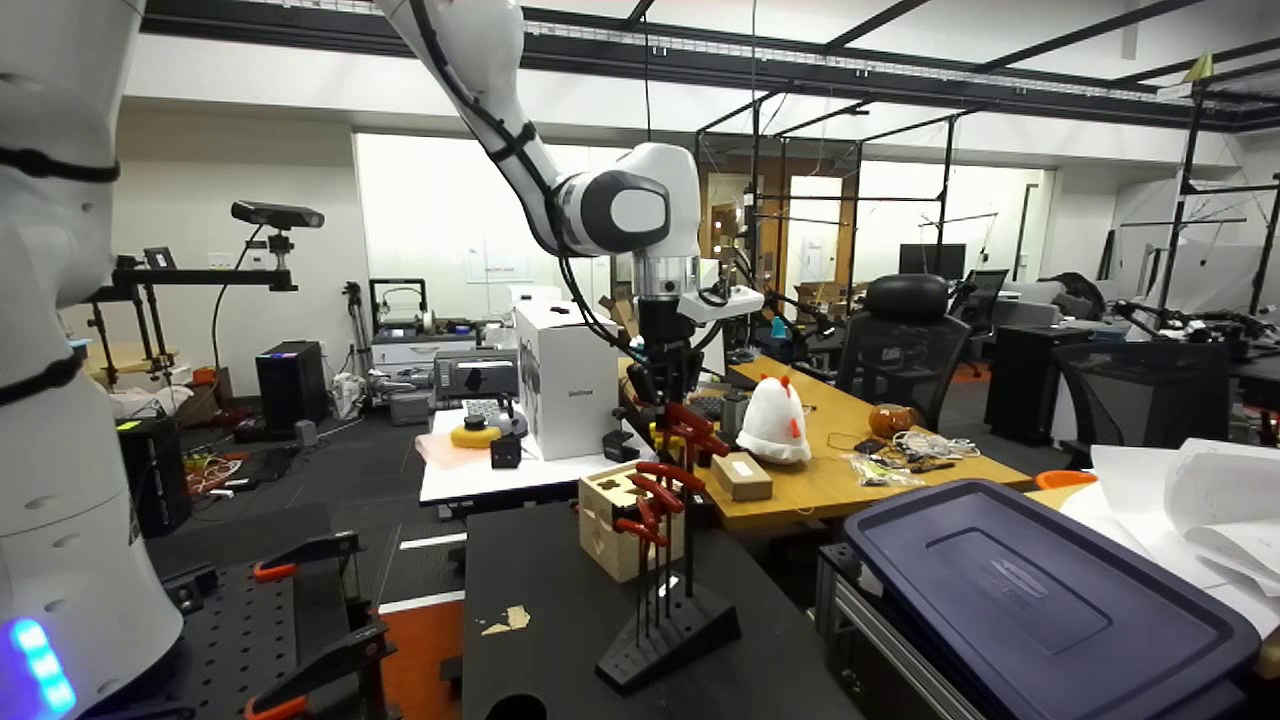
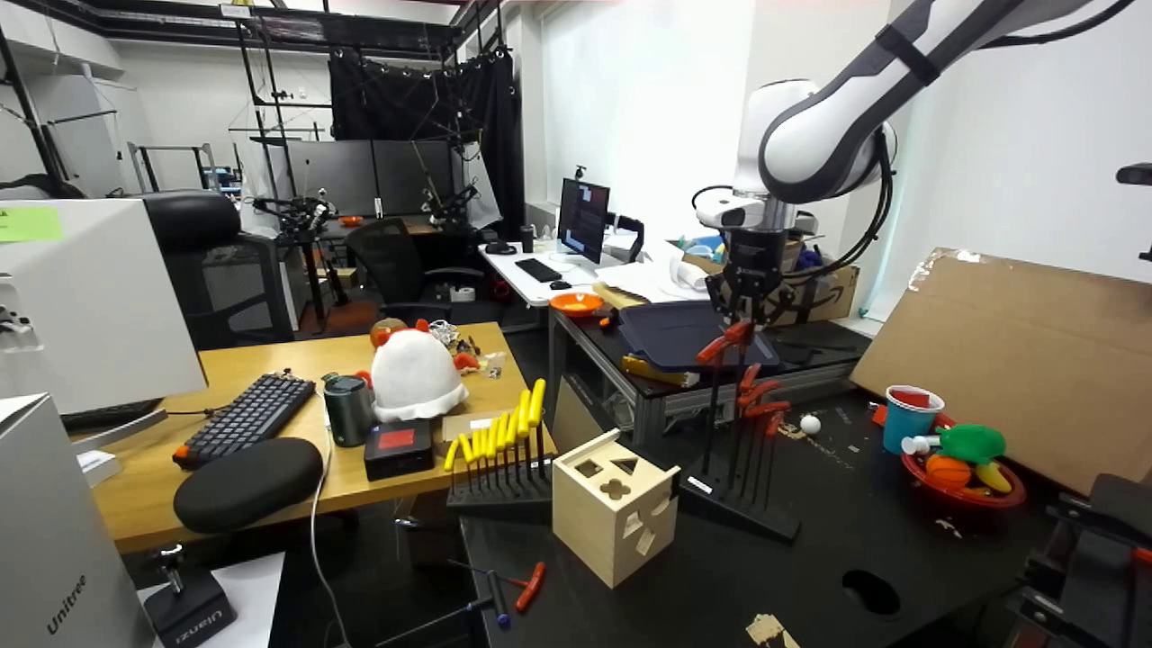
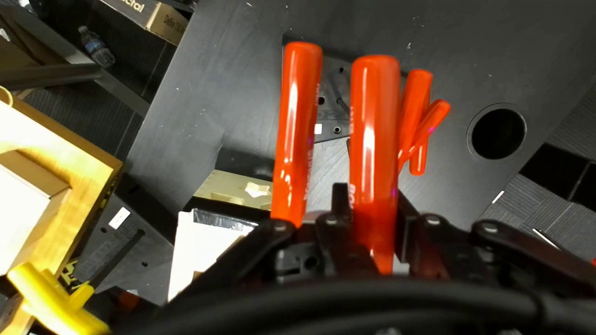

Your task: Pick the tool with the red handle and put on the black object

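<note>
Between my fingers in the wrist view is the tool with the red handle (image 3: 375, 130). My gripper (image 3: 372, 200) is shut on that handle, one finger pressed to each side. The black object, a wedge-shaped stand (image 1: 670, 640), rests on the dark table directly below; it shows in an exterior view beside the wooden box as well (image 2: 742, 513). Several other red-handled tools (image 2: 760, 400) stand upright in it. One red handle (image 3: 298, 135) lies just left of my grip. Long shafts run down to the stand, but I cannot tell whether the held tool's end sits in a hole.
A wooden shape-sorter box (image 2: 615, 508) stands close to the stand. Behind it is a rack of yellow-handled tools (image 2: 495, 427). Another red-handled tool (image 2: 531, 587) lies on the table. A red bowl of toys (image 2: 963, 486) and blue cup (image 2: 909, 418) are farther off.
</note>
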`<action>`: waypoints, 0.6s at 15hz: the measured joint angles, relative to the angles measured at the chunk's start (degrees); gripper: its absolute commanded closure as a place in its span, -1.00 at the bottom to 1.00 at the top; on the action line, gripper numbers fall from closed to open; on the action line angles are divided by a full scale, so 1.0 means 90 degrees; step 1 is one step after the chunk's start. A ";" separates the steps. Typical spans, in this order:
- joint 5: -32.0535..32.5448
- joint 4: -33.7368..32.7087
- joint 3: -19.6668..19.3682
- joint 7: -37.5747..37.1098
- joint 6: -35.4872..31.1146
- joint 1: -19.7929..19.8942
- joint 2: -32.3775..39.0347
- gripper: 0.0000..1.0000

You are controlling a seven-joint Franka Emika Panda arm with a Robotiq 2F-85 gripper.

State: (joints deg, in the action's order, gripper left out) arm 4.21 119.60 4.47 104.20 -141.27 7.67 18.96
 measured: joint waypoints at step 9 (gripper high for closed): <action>0.0000 0.0020 -0.0010 0.0000 -0.0004 -0.0015 0.0050 0.88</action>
State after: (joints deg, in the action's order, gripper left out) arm 4.21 119.78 4.38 104.20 -141.30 7.53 19.41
